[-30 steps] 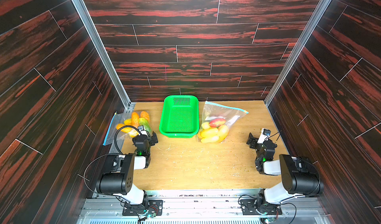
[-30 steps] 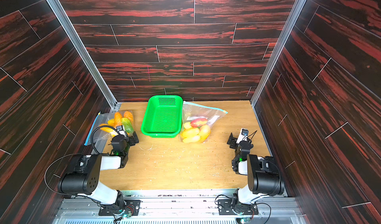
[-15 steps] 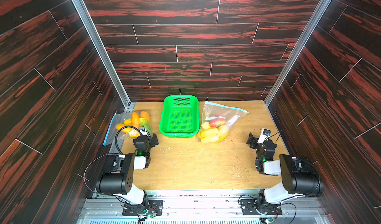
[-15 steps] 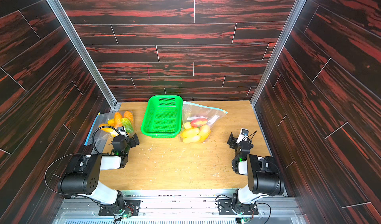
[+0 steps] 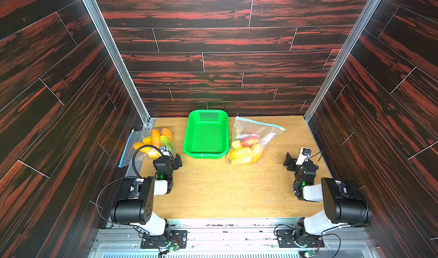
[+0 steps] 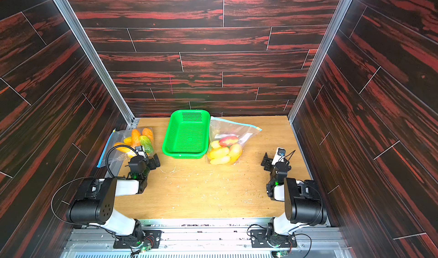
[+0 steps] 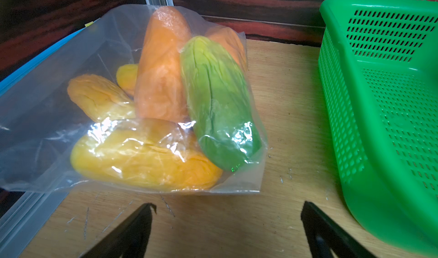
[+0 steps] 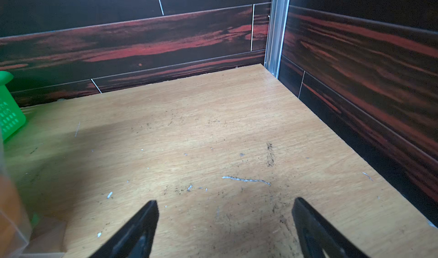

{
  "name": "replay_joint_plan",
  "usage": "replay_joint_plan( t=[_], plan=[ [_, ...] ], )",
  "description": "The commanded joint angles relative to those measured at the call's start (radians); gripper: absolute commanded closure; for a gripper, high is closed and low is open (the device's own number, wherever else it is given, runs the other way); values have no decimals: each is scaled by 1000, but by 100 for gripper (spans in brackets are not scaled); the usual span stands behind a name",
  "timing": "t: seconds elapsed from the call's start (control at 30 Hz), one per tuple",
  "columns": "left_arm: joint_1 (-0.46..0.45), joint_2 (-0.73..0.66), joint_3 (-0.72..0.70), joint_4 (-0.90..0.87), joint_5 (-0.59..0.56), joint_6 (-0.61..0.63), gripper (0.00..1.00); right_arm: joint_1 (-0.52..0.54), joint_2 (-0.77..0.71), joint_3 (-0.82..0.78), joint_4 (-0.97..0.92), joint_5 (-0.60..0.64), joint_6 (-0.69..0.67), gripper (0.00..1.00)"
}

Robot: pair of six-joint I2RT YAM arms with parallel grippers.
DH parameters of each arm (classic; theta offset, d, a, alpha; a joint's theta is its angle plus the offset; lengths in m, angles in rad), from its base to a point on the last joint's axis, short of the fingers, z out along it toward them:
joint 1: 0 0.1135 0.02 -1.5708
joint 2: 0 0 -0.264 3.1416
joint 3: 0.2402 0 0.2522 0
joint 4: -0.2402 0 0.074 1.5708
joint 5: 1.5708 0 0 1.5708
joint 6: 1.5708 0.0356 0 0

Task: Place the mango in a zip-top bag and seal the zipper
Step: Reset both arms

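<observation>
Here, one green perforated plastic basket (image 5: pixel 205 135) sits at twelve o'clock between two clear zip-top plastic bags: the ten o'clock bag (image 5: pixel 135 141) holds six mangoes (image 7: pixel 161 74), the one o'clock bag (image 5: pixel 258 131) five. The left gripper (image 7: pixel 227 204) and right gripper (image 8: pixel 225 201) both spread wide, empty.

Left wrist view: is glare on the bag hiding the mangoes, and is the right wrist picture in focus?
Left wrist view: white glare patches on the bag over the yellow mango, but the fruit is readable. Right wrist view: table sharp, green basket corner blurred, green tint beside it.
</observation>
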Motion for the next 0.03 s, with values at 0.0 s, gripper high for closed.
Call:
replay_joint_plan(
  t=[0.0],
  plan=[
    [5,-26,9,-10,7,9,0,7,6,14,11,0,-11,10]
  ],
)
